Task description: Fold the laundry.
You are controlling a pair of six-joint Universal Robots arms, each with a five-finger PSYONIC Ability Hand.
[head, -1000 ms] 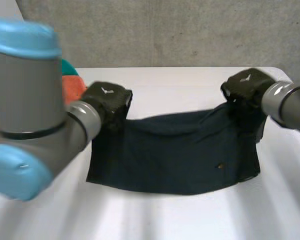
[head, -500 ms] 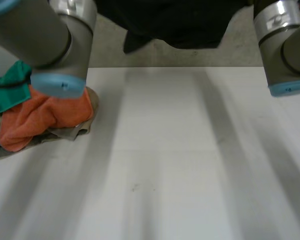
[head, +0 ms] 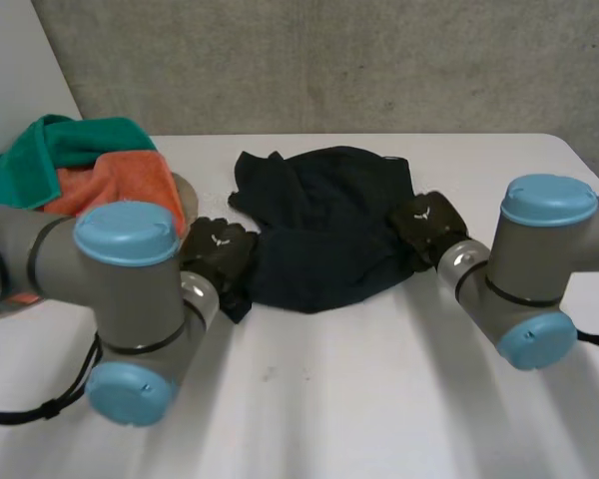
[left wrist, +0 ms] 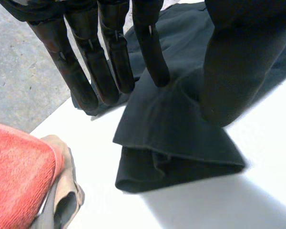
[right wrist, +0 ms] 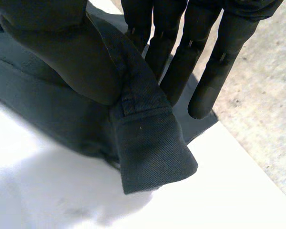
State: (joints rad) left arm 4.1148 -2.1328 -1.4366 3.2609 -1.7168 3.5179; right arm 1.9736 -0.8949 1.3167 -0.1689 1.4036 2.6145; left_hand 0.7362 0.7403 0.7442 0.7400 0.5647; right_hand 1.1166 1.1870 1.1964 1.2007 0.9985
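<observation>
table (head: 379, 399): white; we see the cloth lying on its middle, toward the far side.
cloth (head: 324, 230): dark and bunched up; we see a hand at each end of its near edge.
towels (head: 100, 175): a green and orange pile near the cloth's left end.
left hand (head: 218, 254): we see straight fingers (left wrist: 109, 62) and thumb pinching a cloth corner.
right hand (head: 426, 225): straight fingers and thumb pinch the other corner.

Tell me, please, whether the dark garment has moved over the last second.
Yes: the dark garment now lies bunched nearer the far edge of the table, no longer stretched wide.
</observation>
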